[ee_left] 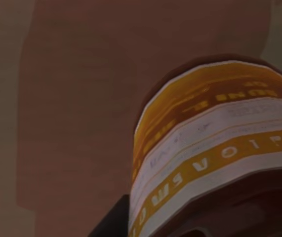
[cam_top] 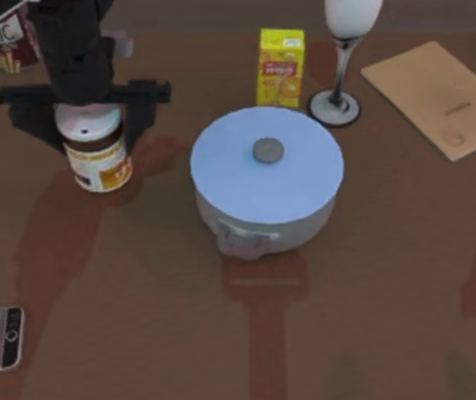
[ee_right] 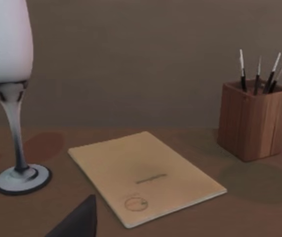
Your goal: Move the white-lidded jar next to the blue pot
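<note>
Left jaws (cam_top: 87,108) clamped on upright white-lidded jar (cam_top: 96,150), lid up, left of blue pot (cam_top: 267,179).

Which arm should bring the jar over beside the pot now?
Left. Its gripper sits over the white-lidded jar, left of the blue pot; the right gripper is out of the top view.

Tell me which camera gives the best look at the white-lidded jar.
The top view: it shows the whole white-lidded jar, lid and label, under the left end effector, left of the blue pot. The left wrist view shows only its orange-and-white label and dark body up close. The right wrist view does not show it at all.
</note>
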Controlling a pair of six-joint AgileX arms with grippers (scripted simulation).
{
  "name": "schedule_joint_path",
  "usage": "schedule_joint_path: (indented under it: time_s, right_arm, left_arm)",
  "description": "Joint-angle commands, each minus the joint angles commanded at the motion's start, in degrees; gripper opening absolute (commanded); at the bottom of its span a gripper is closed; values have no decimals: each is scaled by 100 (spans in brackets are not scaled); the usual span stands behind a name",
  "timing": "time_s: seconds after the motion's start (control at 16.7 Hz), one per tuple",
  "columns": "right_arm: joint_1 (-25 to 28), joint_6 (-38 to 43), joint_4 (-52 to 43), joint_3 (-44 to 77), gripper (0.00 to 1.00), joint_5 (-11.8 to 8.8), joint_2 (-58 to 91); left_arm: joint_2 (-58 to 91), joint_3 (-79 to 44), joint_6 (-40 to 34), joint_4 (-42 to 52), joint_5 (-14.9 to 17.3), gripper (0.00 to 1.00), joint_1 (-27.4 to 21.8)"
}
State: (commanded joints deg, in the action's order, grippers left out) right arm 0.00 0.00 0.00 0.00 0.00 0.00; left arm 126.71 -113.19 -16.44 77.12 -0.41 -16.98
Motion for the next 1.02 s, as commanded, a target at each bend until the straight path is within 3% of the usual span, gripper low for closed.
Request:
schedule_joint_path:
  time_s: [0.24, 0.6, 0.84, 1.02]
  right_arm:
    - [0, 0, 0, 0, 100, 0, 0]
    - [0, 0, 0, 0, 100, 0, 0]
    - [0, 0, 0, 0, 100, 0, 0]
    - [0, 0, 0, 0, 100, 0, 0]
  left_arm:
    - [-21, 123, 8, -91, -5, 0, 40]
    - [110, 931, 22, -1047, 0, 0, 20]
    - [117, 946, 21, -1063, 1, 0, 20]
    - [117, 946, 21, -1063, 1, 23, 20]
